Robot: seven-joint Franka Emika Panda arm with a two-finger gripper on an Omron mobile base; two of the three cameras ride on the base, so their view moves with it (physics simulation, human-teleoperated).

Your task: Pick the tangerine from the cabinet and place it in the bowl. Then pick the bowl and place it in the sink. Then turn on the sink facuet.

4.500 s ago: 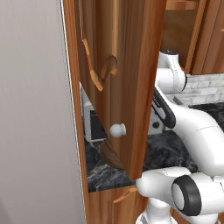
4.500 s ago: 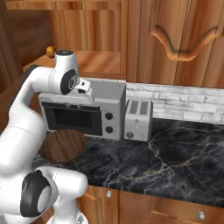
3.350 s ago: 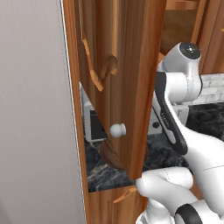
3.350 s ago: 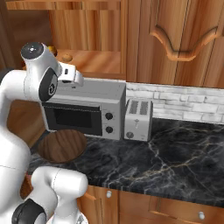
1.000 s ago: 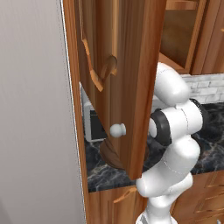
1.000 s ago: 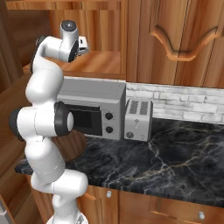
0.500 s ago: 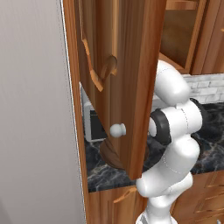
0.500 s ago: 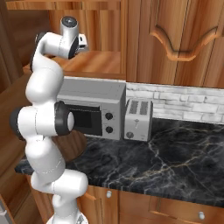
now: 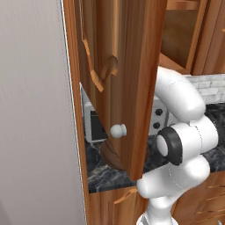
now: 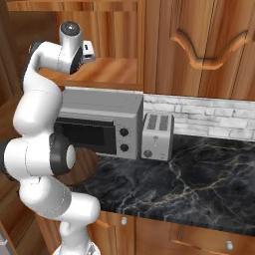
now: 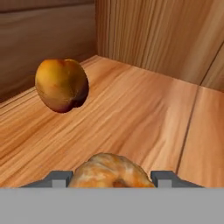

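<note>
The tangerine, bumpy and orange, sits between my two dark fingertips at the bottom of the hand view, just above the cabinet shelf. My gripper is shut on it. In the right base view my arm reaches up and left into the open cabinet. The cabinet's door with its white knob swings out in front of the left base view. The dark wooden bowl stands on the counter below that door. The sink and the sink facuet are out of view.
A smooth yellow-orange fruit rests on the shelf, left of and beyond the tangerine. A grey microwave and a toaster stand on the black marble counter under the cabinet. A grey wall lies to the left.
The hand has shifted slightly to the left at the cabinet shelf, and the jaws have closed onto the tangerine. The rest of the scene is unchanged.
</note>
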